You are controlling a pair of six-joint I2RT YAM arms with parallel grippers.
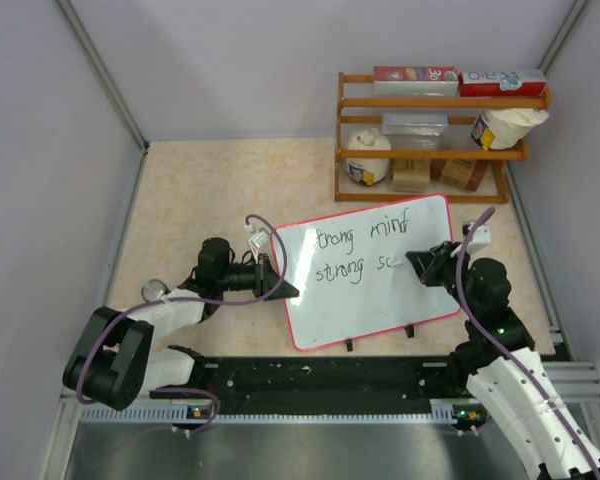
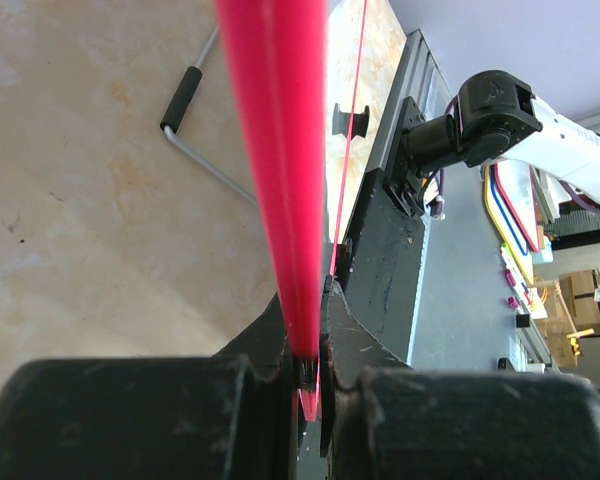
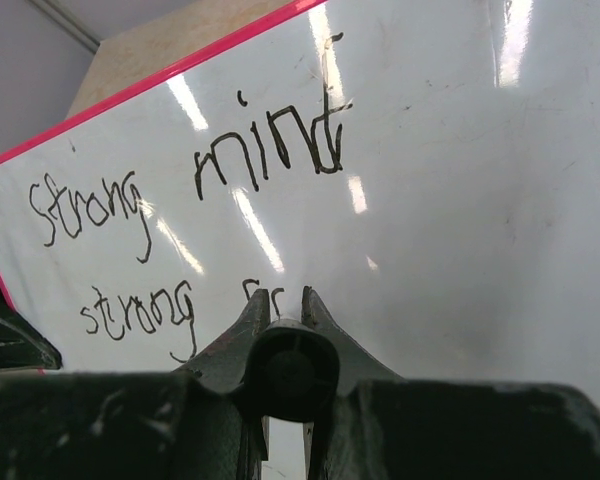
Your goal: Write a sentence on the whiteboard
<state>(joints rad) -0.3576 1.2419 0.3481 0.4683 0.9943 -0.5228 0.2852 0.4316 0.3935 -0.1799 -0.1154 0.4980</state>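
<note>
The whiteboard (image 1: 380, 305), glossy white with a thin red frame, lies tilted on the table between the arms. The sentence (image 1: 355, 255) runs in two black handwritten lines; in the right wrist view the sentence (image 3: 265, 155) reads "strong mind" over "strong s" and a partly formed letter on the whiteboard (image 3: 460, 200). My left gripper (image 1: 280, 285) is shut on the board's left edge, and the red frame (image 2: 280, 150) runs down between that gripper's jaws (image 2: 315, 290). My right gripper (image 1: 420, 262) is shut on a black pen (image 3: 292, 370), seen end-on, with the gripper (image 3: 285, 300) at the end of the second line.
A wooden shelf (image 1: 435, 130) with boxes, jars and bags stands at the back right, just behind the board. A small round grey object (image 1: 155, 290) lies by the left arm. A metal rod with a black foot (image 2: 185, 95) rests on the table under the board. A black rail (image 1: 320, 375) spans the near edge.
</note>
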